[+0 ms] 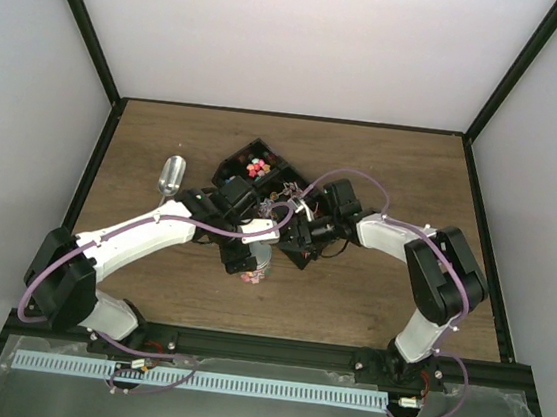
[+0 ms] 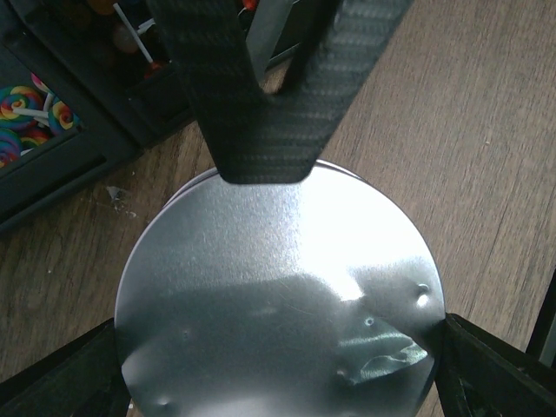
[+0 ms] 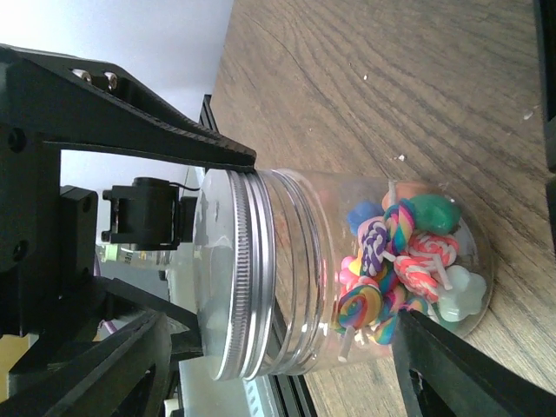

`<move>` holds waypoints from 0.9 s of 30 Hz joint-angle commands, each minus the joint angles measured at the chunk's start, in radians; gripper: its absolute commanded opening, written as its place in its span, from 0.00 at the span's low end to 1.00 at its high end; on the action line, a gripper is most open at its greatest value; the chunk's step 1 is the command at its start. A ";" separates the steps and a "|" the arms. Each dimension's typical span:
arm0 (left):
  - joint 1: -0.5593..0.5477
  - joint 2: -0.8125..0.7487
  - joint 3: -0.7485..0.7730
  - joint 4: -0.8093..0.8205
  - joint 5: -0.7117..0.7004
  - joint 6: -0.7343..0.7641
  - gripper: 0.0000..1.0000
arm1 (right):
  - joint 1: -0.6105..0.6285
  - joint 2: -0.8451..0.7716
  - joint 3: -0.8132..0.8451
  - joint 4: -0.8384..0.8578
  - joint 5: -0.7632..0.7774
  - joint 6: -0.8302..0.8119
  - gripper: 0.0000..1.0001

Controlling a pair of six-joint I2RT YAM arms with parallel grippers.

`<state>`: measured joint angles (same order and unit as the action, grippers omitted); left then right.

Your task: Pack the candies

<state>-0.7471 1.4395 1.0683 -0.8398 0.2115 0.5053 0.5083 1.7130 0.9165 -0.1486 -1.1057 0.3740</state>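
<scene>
left gripper [image 2: 278, 347] clamped wide across lid [image 2: 278, 269] of jar [image 3: 295, 261], at tray's [image 1: 225, 167] 6 o'clock. right gripper [image 3: 478, 234] was open beside the jar, one finger by the lid and one by the candies [image 3: 400, 256]; couldn't tell if it gripped.

1. We see the candies [image 3: 401, 261] as rainbow swirls, purple-and-white and red-and-white stripes, plus plain green, blue, orange and pale mint.
2. The jar [image 3: 304, 252] is clear; its lid [image 2: 278, 295] is brushed silver with a ribbed rim.
3. The tray [image 2: 87, 161] is black, with more rainbow swirls at the upper left of the left wrist view.
4. The table [image 1: 385, 160] is brown wood grain.
5. The scoop [image 1: 170, 178] is silver.
6. The left arm [image 1: 139, 238] and right arm [image 1: 396, 237] are white with black joints; the cables [image 1: 245, 233] are lilac.
</scene>
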 commanded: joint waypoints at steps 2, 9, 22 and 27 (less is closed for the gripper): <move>-0.005 0.011 0.018 0.004 0.016 -0.006 0.81 | 0.021 0.038 0.022 -0.019 0.020 -0.026 0.73; -0.006 0.020 0.021 0.001 0.018 -0.017 0.81 | 0.027 0.066 0.031 -0.018 0.017 -0.031 0.67; -0.005 0.017 0.024 -0.005 0.017 -0.019 0.85 | 0.030 0.078 0.050 -0.071 0.075 -0.073 0.57; -0.006 0.009 0.024 -0.008 0.017 -0.024 0.91 | 0.030 0.078 0.054 -0.076 0.084 -0.076 0.56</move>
<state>-0.7471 1.4521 1.0721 -0.8391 0.2138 0.4973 0.5358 1.7733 0.9493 -0.1898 -1.0901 0.3260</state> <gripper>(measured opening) 0.903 0.563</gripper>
